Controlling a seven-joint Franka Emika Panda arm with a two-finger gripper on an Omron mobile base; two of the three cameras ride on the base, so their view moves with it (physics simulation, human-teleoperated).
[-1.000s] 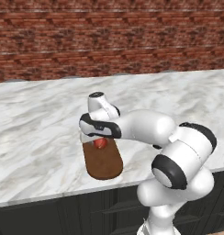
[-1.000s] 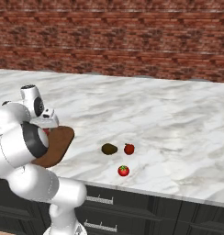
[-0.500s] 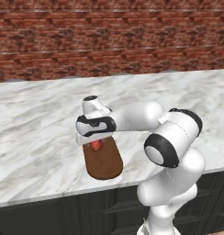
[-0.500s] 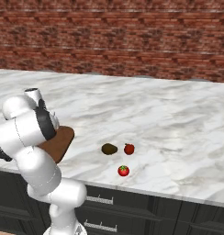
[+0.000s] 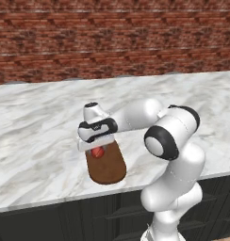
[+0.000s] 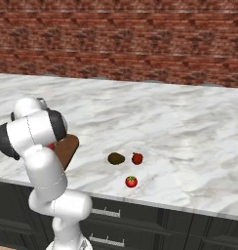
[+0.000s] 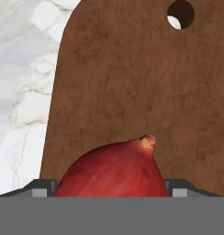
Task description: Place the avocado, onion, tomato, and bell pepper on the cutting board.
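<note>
One item, the onion (image 7: 113, 167), sits between the two fingertips (image 7: 42, 187) of the gripper (image 5: 96, 149), which stands fairly wide with a finger on each flank of the bulb. The hand view suggests the fingers are seated against the onion's sides; whether they bear its weight or it already rests on the wood cannot be told. In the left base view the onion appears as a red spot just under the hand, over the upper half of the cutting board (image 5: 107, 167).

Step in hand, as judged: setting the onion down on the board. To do it well, the bulb should be brought into contact with the wood before the fingers part, as a round item released from any height is liable to roll. It sits close to the board's left edge but clear of the hanging hole (image 7: 180, 14), so the position is acceptable. The withdrawal should go straight up, so the fingers do not nudge the bulb.

Surroundings: the board lies near the front edge of the marble counter (image 6: 189, 122). Three items wait well apart from it on the same counter: the avocado (image 6: 116, 158), the bell pepper (image 6: 137, 158) just beside it, and the tomato (image 6: 131, 181) nearer the counter's front edge. Nothing lies between them and the board. The brick wall (image 5: 112, 42) behind is well clear of the work.
</note>
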